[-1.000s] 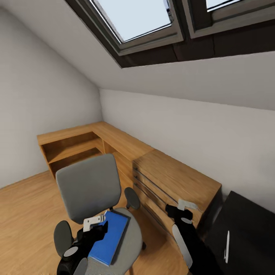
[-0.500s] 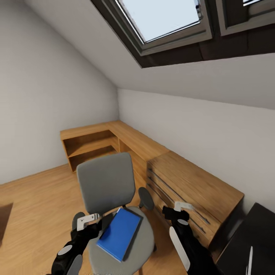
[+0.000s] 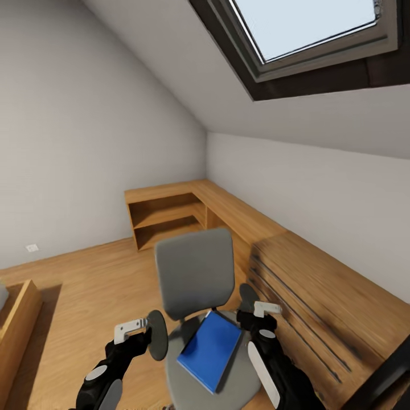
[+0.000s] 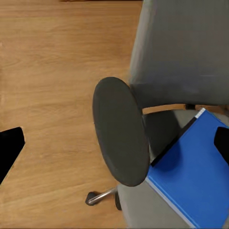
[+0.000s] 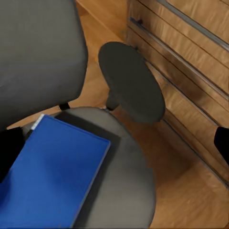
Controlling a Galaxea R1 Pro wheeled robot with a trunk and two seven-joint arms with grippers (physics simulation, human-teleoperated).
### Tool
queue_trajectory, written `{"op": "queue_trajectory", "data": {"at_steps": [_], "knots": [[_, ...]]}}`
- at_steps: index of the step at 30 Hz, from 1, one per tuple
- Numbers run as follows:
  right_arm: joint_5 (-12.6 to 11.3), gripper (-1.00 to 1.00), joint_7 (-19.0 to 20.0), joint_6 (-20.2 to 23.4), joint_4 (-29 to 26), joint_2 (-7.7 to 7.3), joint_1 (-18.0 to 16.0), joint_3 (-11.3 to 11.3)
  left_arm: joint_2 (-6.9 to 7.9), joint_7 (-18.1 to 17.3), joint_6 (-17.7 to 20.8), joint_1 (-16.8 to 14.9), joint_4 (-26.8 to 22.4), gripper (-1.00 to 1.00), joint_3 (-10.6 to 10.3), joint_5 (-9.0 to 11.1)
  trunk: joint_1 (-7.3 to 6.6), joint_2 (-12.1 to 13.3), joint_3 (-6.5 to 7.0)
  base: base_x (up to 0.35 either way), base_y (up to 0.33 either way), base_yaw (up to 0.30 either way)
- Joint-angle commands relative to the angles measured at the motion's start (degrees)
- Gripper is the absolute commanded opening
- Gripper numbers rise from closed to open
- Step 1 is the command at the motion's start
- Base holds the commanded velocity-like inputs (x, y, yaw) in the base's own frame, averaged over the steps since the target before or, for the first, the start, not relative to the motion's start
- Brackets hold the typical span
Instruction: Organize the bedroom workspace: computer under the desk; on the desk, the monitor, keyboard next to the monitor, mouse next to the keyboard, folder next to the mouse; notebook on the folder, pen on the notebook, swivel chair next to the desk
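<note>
Progress looks early to me: the grey upholstered swivel chair (image 3: pixel 196 273) with black armrests stands at my twelve o'clock beside the light-wood chest of drawers (image 3: pixel 336 307), not beside a black desk. The bright blue flat folder (image 3: pixel 209 349) lies on its seat, unlifted. My left gripper (image 3: pixel 132 328) at seven o'clock and right gripper (image 3: pixel 266 310) at five flank it, both spread and empty.

head view above, both wrist views near swivel chair (image 3: pixel 196 273)
</note>
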Motion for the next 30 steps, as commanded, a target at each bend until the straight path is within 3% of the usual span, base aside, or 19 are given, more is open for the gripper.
{"op": "queue_trajectory", "data": {"at_steps": [1, 7, 20, 30], "knots": [[-0.44, 1.00, -0.47, 0.22, -0.09, -0.02, -0.04, 0.17, 0.08, 0.59, 0.09, -0.07, -0.06, 1.00, -0.19, 0.60, 0.03, -0.10, -0.11, 0.020, 0.232, 0.279], [-0.44, 1.00, -0.38, 0.21, -0.07, -0.02, -0.04, 0.21, 0.08, 0.59, 0.09, -0.08, -0.06, 1.00, -0.21, 0.60, 0.03, -0.10, -0.15, 0.009, 0.165, 0.207], [-0.41, 1.00, 0.11, 0.21, 1.17, -0.24, -0.04, 0.20, 0.08, 0.62, 0.05, -0.07, -0.26, 1.00, 0.06, 0.68, 0.03, -0.10, -0.16, 0.001, 0.020, 0.024], [-0.36, 1.00, 0.30, 0.21, 1.41, -0.36, -0.04, 0.25, -0.28, 0.66, 0.06, -0.11, -1.63, 1.00, 4.44, 0.76, 0.03, -0.10, -0.16, 0.000, 0.001, 0.001]]}}
